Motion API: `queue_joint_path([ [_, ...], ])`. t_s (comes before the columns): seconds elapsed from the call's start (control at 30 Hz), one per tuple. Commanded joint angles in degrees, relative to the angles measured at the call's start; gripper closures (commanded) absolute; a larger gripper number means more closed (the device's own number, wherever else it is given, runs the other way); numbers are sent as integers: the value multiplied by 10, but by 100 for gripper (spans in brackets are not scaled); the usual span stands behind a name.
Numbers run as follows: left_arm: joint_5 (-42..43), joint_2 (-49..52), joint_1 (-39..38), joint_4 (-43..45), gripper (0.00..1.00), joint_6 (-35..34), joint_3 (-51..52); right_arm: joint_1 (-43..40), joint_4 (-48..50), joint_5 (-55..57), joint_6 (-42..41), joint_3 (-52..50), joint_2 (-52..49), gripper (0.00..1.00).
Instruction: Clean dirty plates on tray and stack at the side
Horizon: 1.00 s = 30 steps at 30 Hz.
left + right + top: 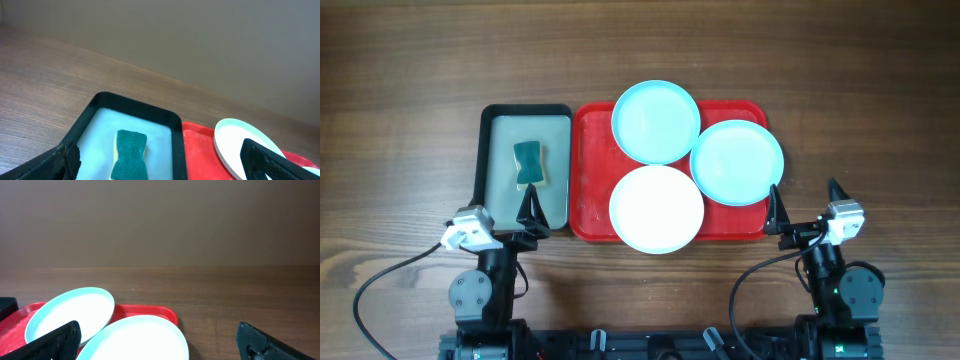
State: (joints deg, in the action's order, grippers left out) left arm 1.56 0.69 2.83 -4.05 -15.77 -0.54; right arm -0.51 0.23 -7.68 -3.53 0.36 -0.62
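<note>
Three plates point(657, 208) on red tray point(588, 170) — sponge point(529, 163), black tray point(486, 150).

3 plates point(657, 208) flat, overlapping, red tray point(590, 180)

Left wrist: sponge point(131, 152) and white plate point(234, 144) cut off by the bottom edge. Right wrist: nearer light-blue plate point(139, 339) too.

Three plates point(70, 311) point(142, 339) on red tray point(150, 311)
</note>
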Motion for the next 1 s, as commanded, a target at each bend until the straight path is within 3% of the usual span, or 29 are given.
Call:
queue_joint_path([
  [0.0, 1, -3, 5, -3, 0, 10, 2, 3, 3, 2, 5, -1, 1, 0],
  [0.77, 1, -3, 5, -3, 0, 10, 2, 3, 3, -1, 2, -1, 1, 0],
  [0.97, 1, -3, 5, -3, 0, 10, 2, 3, 7, -34, -46, -1, 1, 0],
])
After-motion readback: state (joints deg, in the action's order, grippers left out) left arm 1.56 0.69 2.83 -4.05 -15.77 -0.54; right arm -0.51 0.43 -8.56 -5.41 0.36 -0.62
